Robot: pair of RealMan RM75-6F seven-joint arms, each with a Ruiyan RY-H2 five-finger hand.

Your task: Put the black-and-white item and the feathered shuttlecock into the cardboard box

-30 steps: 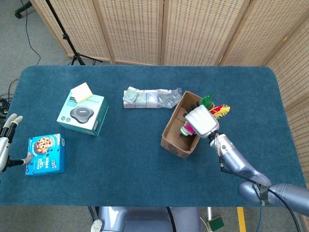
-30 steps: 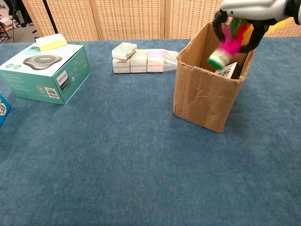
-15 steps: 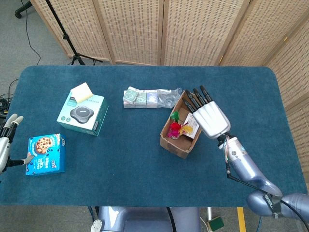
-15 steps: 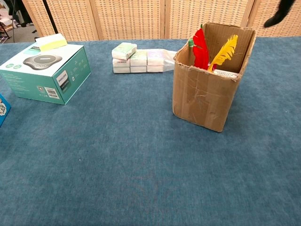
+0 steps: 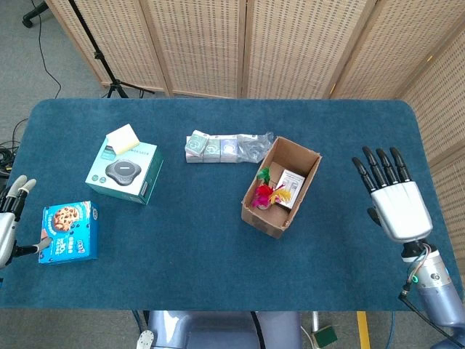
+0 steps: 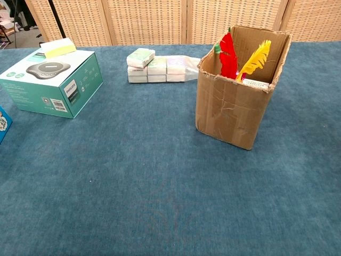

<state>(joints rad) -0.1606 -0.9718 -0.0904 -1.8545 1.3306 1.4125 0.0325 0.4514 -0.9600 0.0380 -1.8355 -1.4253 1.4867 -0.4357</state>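
The cardboard box (image 5: 280, 187) (image 6: 234, 106) stands open-topped right of the table's middle. Inside it lies the feathered shuttlecock (image 5: 265, 193), its red and yellow feathers (image 6: 240, 56) poking above the rim in the chest view. Beside it in the box lies the black-and-white item (image 5: 289, 187), a white edge of it (image 6: 256, 83) showing. My right hand (image 5: 391, 198) hovers open at the table's right side, fingers spread, well apart from the box. At the left edge my left hand (image 5: 9, 222) stays open beside the cookie box, holding nothing.
A teal speaker box (image 5: 125, 172) (image 6: 50, 80) with a yellow pad on top stands at the left. A blue cookie box (image 5: 68, 232) lies near the left front corner. A row of small packs (image 5: 221, 147) (image 6: 157, 66) with clear plastic lies just left of the cardboard box.
My right hand let the shuttlecock drop into the box, opened, and drew away to the right. The shuttlecock now rests inside the box. The left hand barely moved.
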